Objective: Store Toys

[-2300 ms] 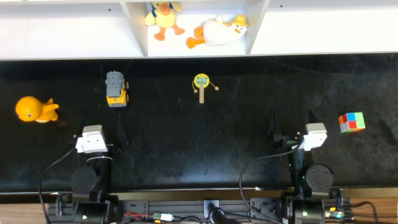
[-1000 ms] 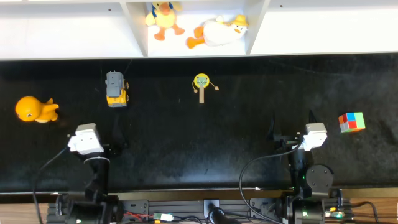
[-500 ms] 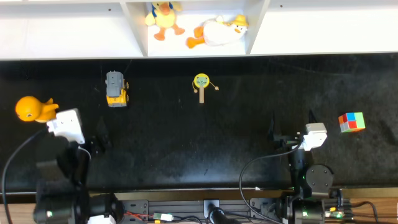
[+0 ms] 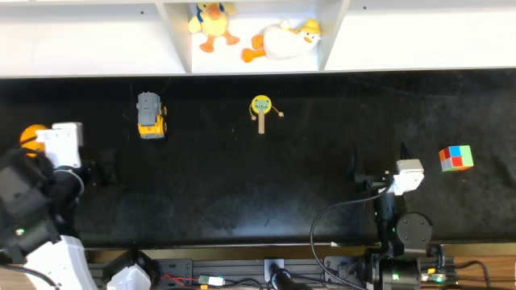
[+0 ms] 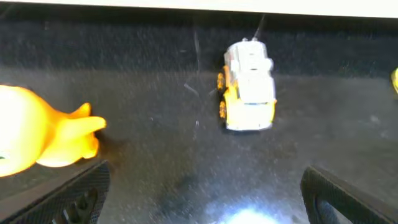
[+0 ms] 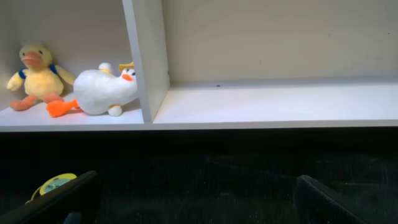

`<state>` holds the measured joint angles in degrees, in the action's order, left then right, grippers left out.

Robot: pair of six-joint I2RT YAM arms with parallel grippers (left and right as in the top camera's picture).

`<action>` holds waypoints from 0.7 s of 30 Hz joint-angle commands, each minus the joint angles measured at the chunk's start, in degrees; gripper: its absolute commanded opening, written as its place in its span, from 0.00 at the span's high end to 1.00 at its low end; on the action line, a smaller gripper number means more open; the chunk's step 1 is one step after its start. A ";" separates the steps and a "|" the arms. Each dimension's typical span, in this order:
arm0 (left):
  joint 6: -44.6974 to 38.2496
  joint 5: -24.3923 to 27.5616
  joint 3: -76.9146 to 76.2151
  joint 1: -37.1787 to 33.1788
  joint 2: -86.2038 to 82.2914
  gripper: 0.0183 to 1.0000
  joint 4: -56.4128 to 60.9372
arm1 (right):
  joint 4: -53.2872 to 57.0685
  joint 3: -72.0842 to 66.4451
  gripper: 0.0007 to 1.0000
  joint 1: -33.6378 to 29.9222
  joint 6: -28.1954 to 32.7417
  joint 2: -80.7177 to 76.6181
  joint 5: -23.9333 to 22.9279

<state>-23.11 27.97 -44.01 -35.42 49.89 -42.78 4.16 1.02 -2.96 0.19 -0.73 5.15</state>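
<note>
Left gripper [image 5: 205, 186]: spread wide, holding nothing, well above and to the right of the orange toy [image 5: 31, 134] at the left end of the black mat [image 4: 242, 185].
Toy truck [image 5: 249, 93]: on the mat, nearer the shelf [image 6: 280, 102].
Right gripper [image 6: 196, 202]: fingers wide apart, empty, facing the shelf.
Cube [image 4: 455, 158]: at the mat's right end.

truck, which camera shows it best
The left wrist view: the truck is close and large, its grey top and yellow sides plain. The top view shows it small from above, on the black mat, left of the rattle.
</note>
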 commanded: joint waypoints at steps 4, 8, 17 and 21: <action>-11.98 8.94 -8.68 -8.09 2.54 0.00 -8.90 | -0.22 -0.76 0.00 -0.17 -0.22 0.52 0.37; -13.11 11.13 -9.99 -13.84 4.17 0.00 -9.05 | -0.22 -0.76 0.00 -0.17 -0.22 0.52 0.35; -12.37 10.97 -10.25 -17.40 4.63 0.00 -9.81 | -0.22 -0.76 0.00 -0.17 -0.22 0.52 0.37; -11.15 10.99 -10.29 -18.38 4.87 0.00 -9.99 | -0.22 -0.76 0.00 -0.17 -0.22 0.52 0.35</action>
<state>-34.50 37.56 -52.60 -52.53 54.61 -52.62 4.16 1.04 -2.96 0.21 -0.73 5.17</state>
